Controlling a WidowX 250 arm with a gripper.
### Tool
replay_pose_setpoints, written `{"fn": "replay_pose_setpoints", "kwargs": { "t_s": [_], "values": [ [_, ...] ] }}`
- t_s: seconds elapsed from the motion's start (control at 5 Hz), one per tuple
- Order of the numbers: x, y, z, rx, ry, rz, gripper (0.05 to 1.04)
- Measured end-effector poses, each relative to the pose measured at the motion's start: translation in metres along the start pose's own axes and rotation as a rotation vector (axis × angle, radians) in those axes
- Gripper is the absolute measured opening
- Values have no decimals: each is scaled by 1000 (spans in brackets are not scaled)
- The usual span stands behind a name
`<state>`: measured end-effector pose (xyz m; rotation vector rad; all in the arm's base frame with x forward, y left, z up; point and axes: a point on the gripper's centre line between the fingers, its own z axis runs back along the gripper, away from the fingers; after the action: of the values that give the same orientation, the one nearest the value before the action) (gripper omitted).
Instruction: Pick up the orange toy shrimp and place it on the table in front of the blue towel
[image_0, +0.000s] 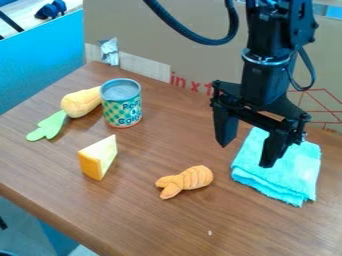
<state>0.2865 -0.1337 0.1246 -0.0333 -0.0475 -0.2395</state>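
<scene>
Across the brown wooden table (160, 220): yellow plush vegetable (81, 103) with green leaves, sideways; yellow cheese wedge (98, 157); checked tin can (122, 111), steady on its base; segmented orange plush toy (187, 181); black two-finger gripper (246, 155), spread wide, holding nothing, nearest folded turquoise cloth (294, 167).

Front strip: bare brown wood tabletop (153, 212), passable on the camera side of the orange ridged cloth toy (190, 180).
Centre lane: open between that toy and the yellow wedge (98, 158).
Left rear: upright checkered tin can (123, 111) obstructs.
Right: folded turquoise cloth (294, 172), low obstacle.
Rear: brown cardboard panel (160, 32) blocks me.
</scene>
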Motion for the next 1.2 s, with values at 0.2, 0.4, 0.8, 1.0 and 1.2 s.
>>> {"fn": "replay_pose_setpoints", "kwargs": {
  "t_s": [0.2, 0.4, 0.8, 1.0, 1.2],
  "values": [
    [-3, 2, -11, 7, 36, -2, 1001],
    [-9, 20, -9, 15, 93, -96, 1001],
    [-7, 56, -3, 165, 138, -210, 1001],
    [-11, 73, -15, 170, 139, -257, 1001],
    [-16, 85, -30, 123, 94, -161, 1001]
  ]
}}
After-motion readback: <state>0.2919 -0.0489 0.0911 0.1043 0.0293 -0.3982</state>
